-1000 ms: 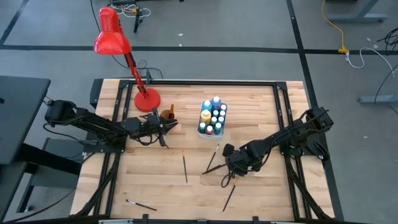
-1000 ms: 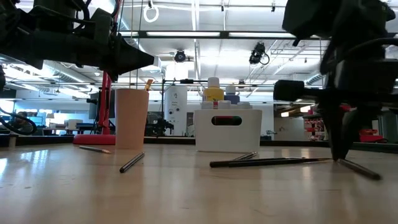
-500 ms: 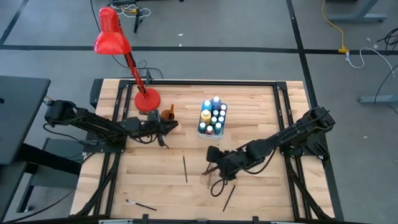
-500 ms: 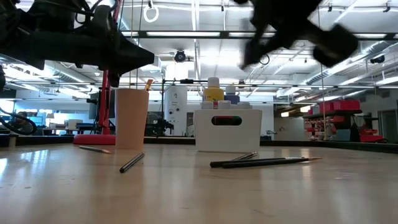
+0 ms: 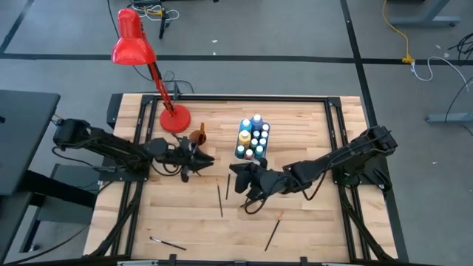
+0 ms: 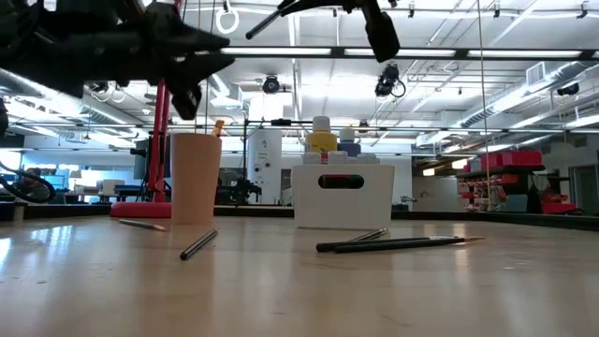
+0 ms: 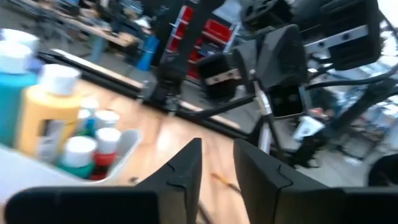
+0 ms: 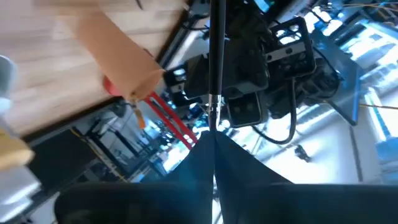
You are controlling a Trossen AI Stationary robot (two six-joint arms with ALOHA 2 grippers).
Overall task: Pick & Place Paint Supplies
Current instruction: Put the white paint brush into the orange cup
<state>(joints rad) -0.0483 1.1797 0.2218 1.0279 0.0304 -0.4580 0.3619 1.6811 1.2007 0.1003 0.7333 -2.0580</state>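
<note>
My right gripper [image 5: 238,182] hangs above the middle of the table, with loose brushes to both sides, shut on a thin dark brush [image 8: 216,56]. That brush shows high up in the low view [image 6: 279,15]. The brown cup [image 5: 197,137] stands by the lamp's base with a brush end [image 6: 221,124] sticking up out of it. The white bin [image 5: 253,140] of white-capped paint bottles [image 7: 43,118] stands right of the cup. My left gripper [image 5: 201,160] hovers just near of the cup, open, with nothing between its fingers [image 7: 186,171]. My right gripper pinches the brush near one end [image 8: 213,127] between its two fingers. The long rest of the brush sticks out past the fingertips, roughly crosswise to them. The brush is lifted clear of the table, high above it.
Loose brushes lie on the table: one near the middle [image 5: 219,201], a pair below my right gripper [image 5: 255,205], one nearer the front [image 5: 272,231] and one at the front left [image 5: 168,243]. The red desk lamp [image 5: 133,44] stands at the back left.
My right gripper has risen from the table with the brush, gone toward the table's left and the cup, and rolled and tipped up from pointing down. The brush is now lifted clear. My left gripper has rolled in place near the cup.
</note>
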